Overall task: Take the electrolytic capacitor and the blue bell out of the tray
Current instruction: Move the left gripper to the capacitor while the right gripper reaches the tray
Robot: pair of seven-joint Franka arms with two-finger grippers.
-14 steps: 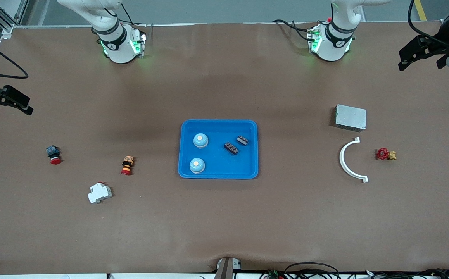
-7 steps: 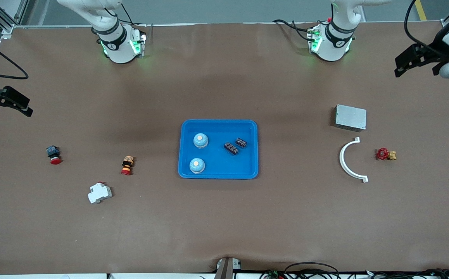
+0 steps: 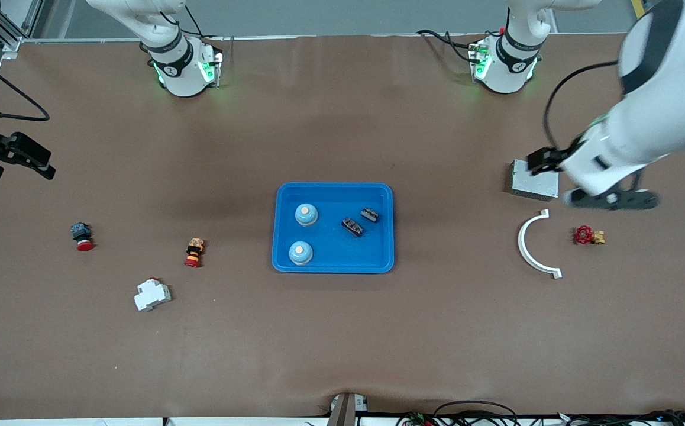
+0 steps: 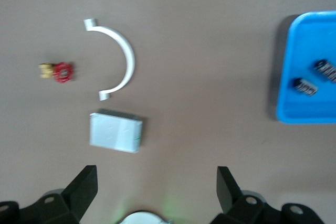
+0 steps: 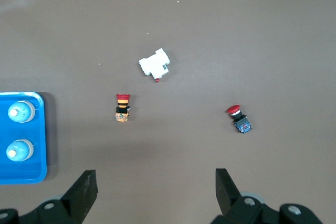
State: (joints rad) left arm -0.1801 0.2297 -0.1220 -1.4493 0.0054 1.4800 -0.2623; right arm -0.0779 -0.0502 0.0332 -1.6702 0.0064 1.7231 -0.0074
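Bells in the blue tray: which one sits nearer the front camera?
The bell by the tray's camera-side rim; the other bell sits farther back, level with the capacitors.

Even overhead light is falling on the brown table [image 3: 342, 331]; soft shadows are sitting close under the blue tray [image 3: 333, 266]; green glow is spilling around both arm bases at the top; the left arm [image 3: 644, 118] is smearing with motion blur; the left wrist view is looking soft.

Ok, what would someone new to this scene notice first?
Probably the blue tray mid-table, holding two pale blue bells and two dark capacitors. Next, the left arm's white bulk looming at its end of the table, its open left gripper above the grey metal box.
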